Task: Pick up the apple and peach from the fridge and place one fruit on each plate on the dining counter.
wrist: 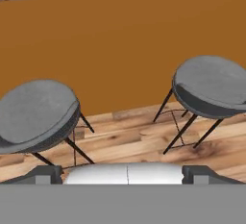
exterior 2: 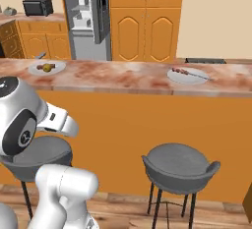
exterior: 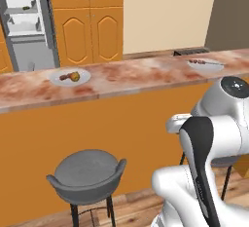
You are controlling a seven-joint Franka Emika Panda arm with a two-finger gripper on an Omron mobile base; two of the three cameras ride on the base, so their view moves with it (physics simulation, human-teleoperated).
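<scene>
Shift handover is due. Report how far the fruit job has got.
Done: the fridge stands open. In hand: nothing; in the hand view the jaws are wide apart and empty, aimed at the stools below the dining counter. Left: one fruit. The left plate carries one fruit, and the right plate carries food I cannot identify as apple or peach.

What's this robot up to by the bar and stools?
The white robot arm sits in front of the dining counter, behind two grey stools. Its gripper is open, holds nothing, and points down toward the wooden floor and stools. Two plates rest on the counter, each already carrying some food: one a small brownish piece and a round yellowish fruit, the other a skewer. Beyond the counter, the fridge stands open with items on its shelves. One fruit has reached the left plate.
</scene>
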